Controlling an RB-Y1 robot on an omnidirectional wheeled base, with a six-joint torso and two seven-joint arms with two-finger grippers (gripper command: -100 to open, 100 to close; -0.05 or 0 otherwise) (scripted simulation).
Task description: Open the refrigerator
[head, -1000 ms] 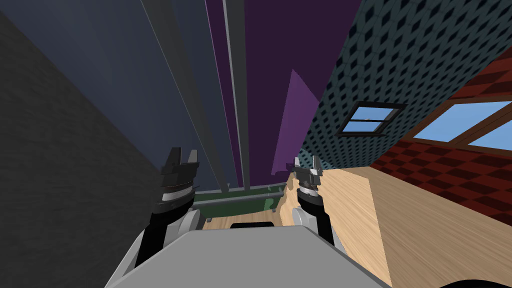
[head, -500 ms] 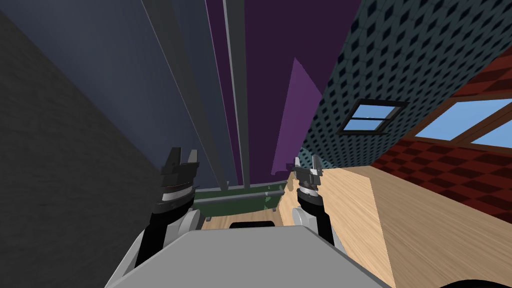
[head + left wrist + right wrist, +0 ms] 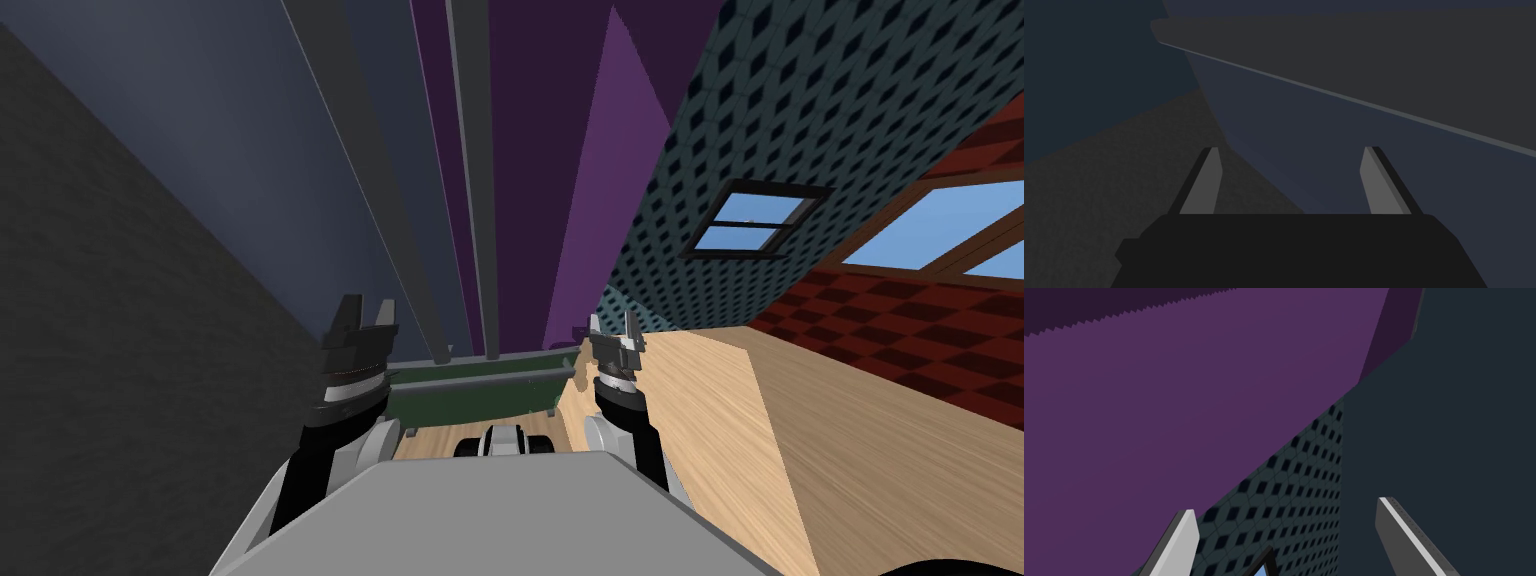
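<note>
Two grippers, both raised in front of me.
Left gripper: fingers spread wide, holding nothing. It faces the refrigerator's left door, a tall dark slate-blue front on the left, and is apart from it.
Long grey bar: runs up the left door's right side; I cannot tell whether it is the handle.
Right gripper: fingers likewise wide apart, empty, before the refrigerator's purple right door.
Patterned teal wall: on the right, with a window.
Wooden floor: near right.
Dark grey wall: left of the refrigerator.
</note>
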